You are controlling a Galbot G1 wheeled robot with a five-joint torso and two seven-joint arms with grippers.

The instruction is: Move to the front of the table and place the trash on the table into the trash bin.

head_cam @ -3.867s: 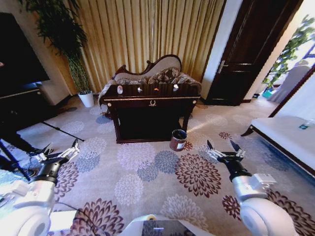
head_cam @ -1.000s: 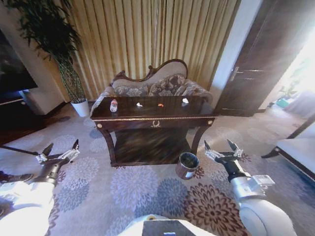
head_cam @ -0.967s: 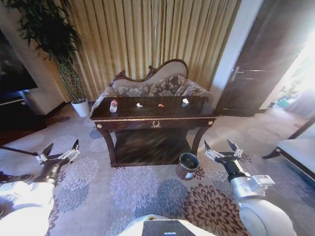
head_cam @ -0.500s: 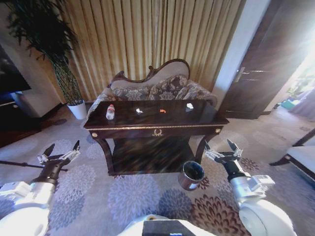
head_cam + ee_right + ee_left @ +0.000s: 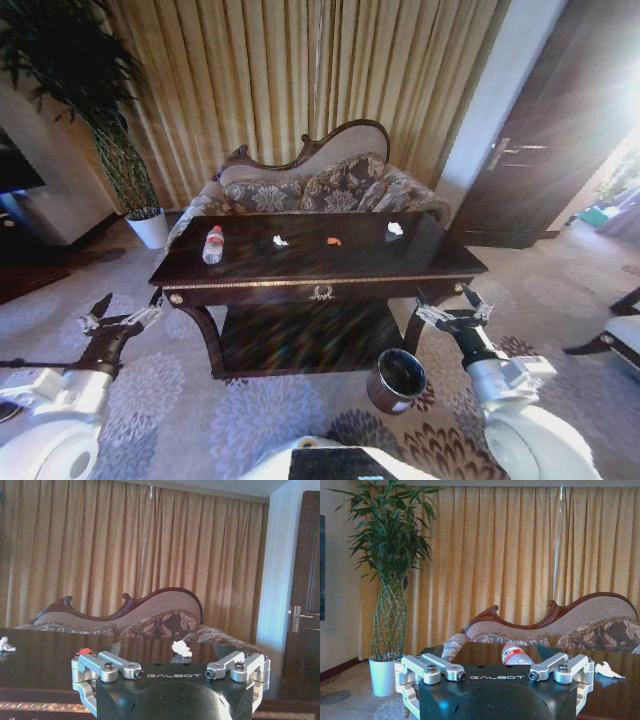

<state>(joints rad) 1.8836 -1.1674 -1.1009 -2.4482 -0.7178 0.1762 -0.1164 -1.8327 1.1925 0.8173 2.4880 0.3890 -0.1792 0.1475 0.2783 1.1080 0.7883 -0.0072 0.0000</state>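
You're at the table (image 5: pixel 250 280) front; both end effectors (image 5: pixel 122 312) (image 5: pixel 452 309) hang spread apart, empty. Next, reach for the bottle (image 5: pixel 212 244).

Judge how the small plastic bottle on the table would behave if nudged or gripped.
The bottle lies on its side on the glossy table; narrow and round, so a side nudge would likely make it roll. It looks clear and mostly empty, so probably light. Thin plastic may flex under a hard squeeze.
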